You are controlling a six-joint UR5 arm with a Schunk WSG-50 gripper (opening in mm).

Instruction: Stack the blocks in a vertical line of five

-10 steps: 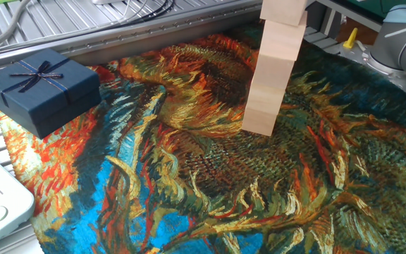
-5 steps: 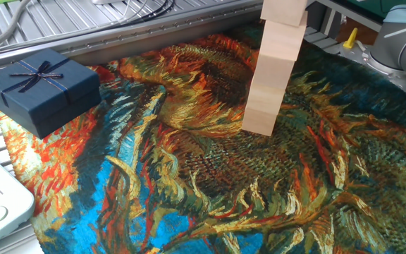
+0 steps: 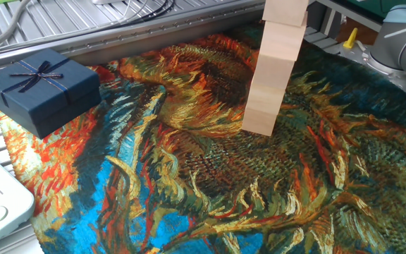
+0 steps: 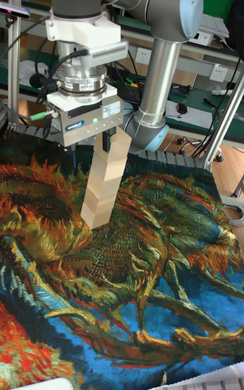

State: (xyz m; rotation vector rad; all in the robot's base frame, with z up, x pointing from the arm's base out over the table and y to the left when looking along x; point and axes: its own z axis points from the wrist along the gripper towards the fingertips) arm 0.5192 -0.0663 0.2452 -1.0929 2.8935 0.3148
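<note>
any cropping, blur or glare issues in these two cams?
Fixed view: sharp, even light, but the block stack is cropped at the top edge. Tall fixed view: whole stack and gripper in frame, slightly soft, no glare.

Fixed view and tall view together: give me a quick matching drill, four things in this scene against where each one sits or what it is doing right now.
Things:
1. block stack
2. gripper
3. navy gift box
4. painted cloth

Places or states:
A. spread flat over the table, under everything else
B. at the left edge of the cloth, ribbon bow on top
C. at the tower's top block
D. standing on the cloth, leaning slightly

Pairs: 1-D, 2-C, 3-B, 4-A
</note>
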